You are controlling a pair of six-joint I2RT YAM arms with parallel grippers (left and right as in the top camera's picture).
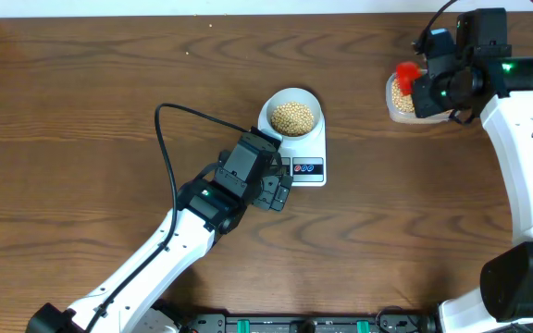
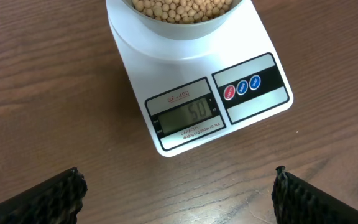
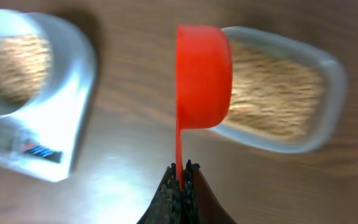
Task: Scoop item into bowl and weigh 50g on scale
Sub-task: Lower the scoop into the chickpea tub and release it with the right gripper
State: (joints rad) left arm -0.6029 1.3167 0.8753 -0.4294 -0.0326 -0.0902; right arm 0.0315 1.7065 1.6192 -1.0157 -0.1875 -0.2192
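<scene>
While left fingers [image 2: 48,200] spread wide, empty | right fingers [image 3: 194,202] clamp red scoop [image 3: 204,74] handle

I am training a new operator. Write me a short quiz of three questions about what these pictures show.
1. True or false: the bowl stands on the scale.
2. What does the right hand hold? A) a red scoop B) a steel spoon C) nothing
3. Fill in: the display reads ___.
Key: 1 true; 2 A; 3 50.
</scene>
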